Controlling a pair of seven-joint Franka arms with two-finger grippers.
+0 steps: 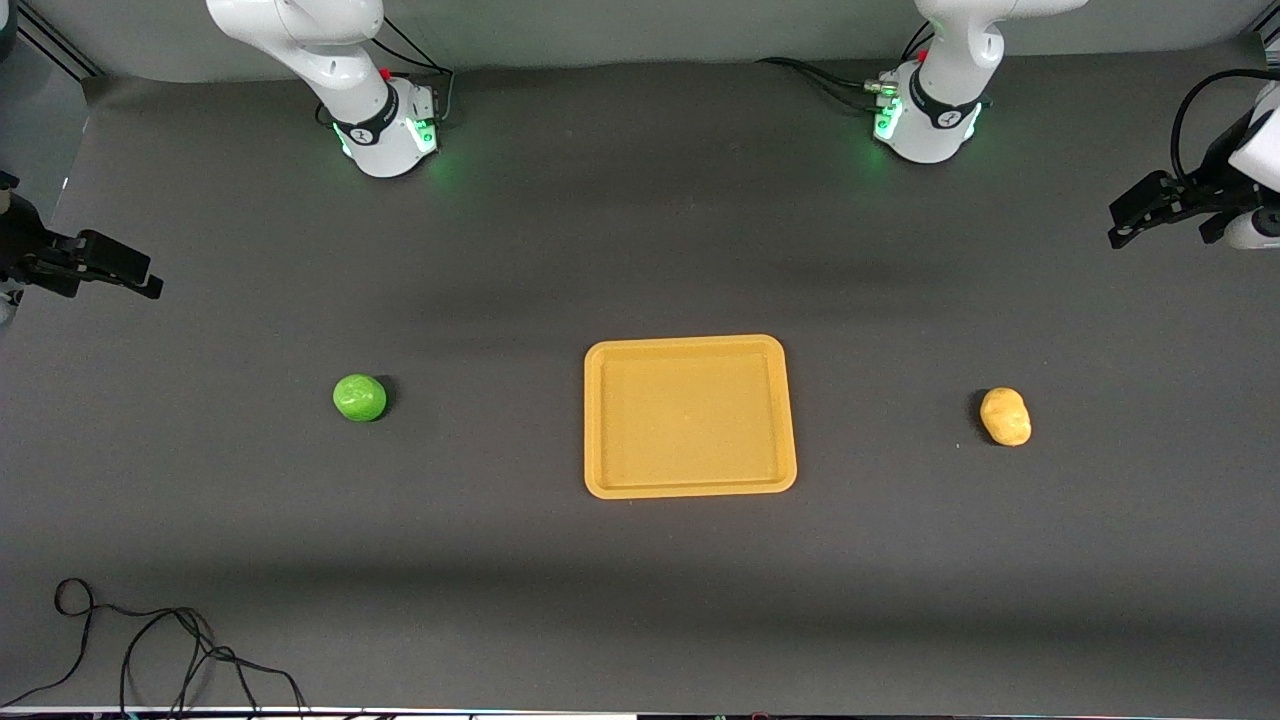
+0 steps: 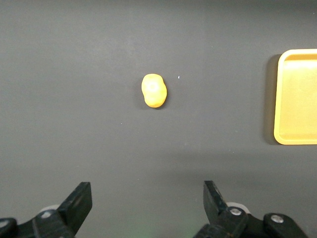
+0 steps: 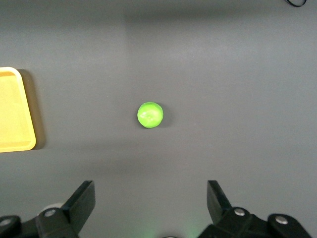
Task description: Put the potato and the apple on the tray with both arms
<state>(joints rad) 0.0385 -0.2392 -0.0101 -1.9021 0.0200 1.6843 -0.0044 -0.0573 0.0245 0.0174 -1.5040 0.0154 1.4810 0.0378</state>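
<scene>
I see nothing placed yet: the orange-yellow tray [image 1: 690,345] sits empty mid-table. The green apple [image 1: 359,397] lies toward the right arm's end of it, the potato [image 1: 1005,416] toward the left arm's end. My right gripper [image 3: 151,206] and left gripper [image 2: 147,203] hang high, fingers spread apart, holding nothing.

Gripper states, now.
Left gripper: open, empty, up above the potato.
Right gripper: open, empty, up above the apple.
</scene>
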